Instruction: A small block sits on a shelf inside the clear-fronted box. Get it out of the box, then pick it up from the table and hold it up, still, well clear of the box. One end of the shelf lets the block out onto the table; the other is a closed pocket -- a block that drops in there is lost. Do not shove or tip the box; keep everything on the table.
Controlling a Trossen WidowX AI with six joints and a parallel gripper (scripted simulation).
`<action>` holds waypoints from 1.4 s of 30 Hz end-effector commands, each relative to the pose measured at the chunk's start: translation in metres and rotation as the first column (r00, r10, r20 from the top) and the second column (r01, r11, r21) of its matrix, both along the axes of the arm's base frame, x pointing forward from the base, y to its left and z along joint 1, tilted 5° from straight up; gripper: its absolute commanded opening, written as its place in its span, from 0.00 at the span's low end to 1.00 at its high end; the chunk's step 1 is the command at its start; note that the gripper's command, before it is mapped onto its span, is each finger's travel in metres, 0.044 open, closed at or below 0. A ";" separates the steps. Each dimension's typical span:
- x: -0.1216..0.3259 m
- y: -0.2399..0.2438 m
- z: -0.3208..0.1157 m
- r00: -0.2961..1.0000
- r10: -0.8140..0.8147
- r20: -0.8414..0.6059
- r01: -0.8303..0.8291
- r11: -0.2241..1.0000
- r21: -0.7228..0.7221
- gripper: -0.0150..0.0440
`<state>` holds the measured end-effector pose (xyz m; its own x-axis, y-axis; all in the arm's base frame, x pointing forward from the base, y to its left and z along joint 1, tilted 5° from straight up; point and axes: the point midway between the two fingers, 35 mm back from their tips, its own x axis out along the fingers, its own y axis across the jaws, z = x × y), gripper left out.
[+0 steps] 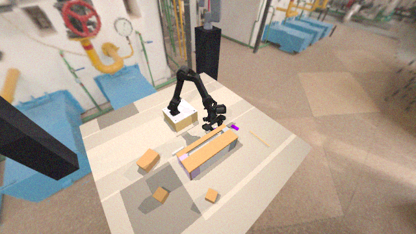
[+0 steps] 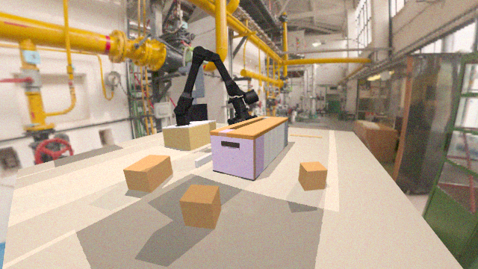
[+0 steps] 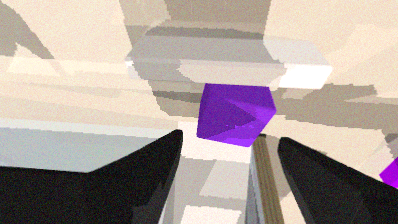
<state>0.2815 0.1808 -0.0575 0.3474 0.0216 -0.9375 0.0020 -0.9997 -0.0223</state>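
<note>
The small purple block (image 3: 235,112) lies low outside the box, by its end nearest the arm, between the box and a pale bar (image 3: 305,77). My gripper (image 1: 214,125) (image 2: 242,120) (image 3: 229,139) is partly open and empty, low behind that end. In the wrist view the block shows just beyond the gap between the fingertips, not gripped. The box (image 1: 209,149) (image 2: 233,158) stands upright with an orange top and a long slot. Its brown wall edge (image 3: 267,185) shows close to the right finger. The block is hidden in the exterior view.
A magenta piece (image 1: 234,127) (image 3: 392,174) lies past the box end. A thin orange stick (image 1: 259,138) (image 2: 306,136) lies farther right. Three orange blocks (image 1: 148,160) (image 1: 160,195) (image 1: 211,195) stand around the box's far end. A white bar (image 1: 178,151) (image 2: 202,160) lies beside the box.
</note>
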 end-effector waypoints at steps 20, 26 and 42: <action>-0.004 -0.001 -0.020 1.000 -0.004 0.001 0.004 1.000 -0.002 0.40; -0.001 0.000 -0.002 1.000 -0.003 0.001 0.003 1.000 -0.002 0.25; -0.003 -0.005 0.055 0.999 0.050 0.004 -0.050 0.999 0.001 0.25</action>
<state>0.2799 0.1771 -0.0127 0.3439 0.0225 -0.9388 0.0217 -0.9996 -0.0160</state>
